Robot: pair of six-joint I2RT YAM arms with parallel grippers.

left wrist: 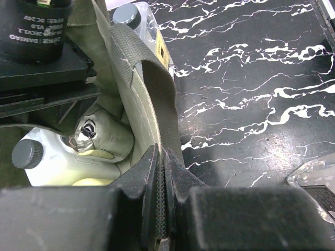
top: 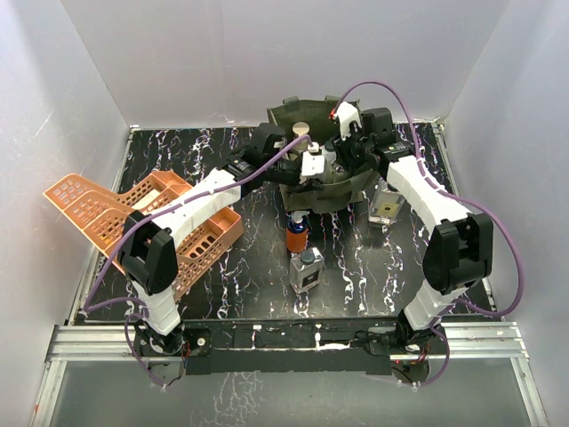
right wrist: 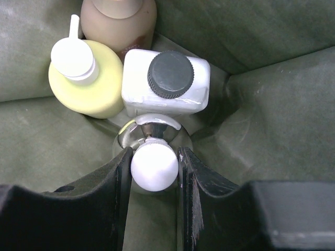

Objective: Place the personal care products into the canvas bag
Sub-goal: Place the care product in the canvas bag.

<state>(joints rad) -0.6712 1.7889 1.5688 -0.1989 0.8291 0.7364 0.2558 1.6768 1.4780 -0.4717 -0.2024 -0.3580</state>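
Note:
The olive canvas bag point(top: 307, 197) stands open at the back middle of the table. My left gripper point(left wrist: 162, 155) is shut on its rim fabric point(left wrist: 153, 94), holding that side of the bag. My right gripper point(right wrist: 154, 167) is down inside the bag, shut on the round white cap of a chrome-shouldered bottle point(right wrist: 155, 166). Beside it on the bag floor stand a yellow-green pump bottle point(right wrist: 86, 81), a white bottle with a black cap point(right wrist: 166, 83) and a tan bottle point(right wrist: 119, 23). Outside the bag, an orange bottle with a blue top point(top: 296, 235) and a square clear bottle point(top: 307, 270) stand in front.
Another clear bottle point(top: 387, 205) stands right of the bag, under the right forearm. Orange lattice baskets point(top: 116, 209) lie at the left, under the left arm. White walls enclose the black marbled table point(top: 356, 267).

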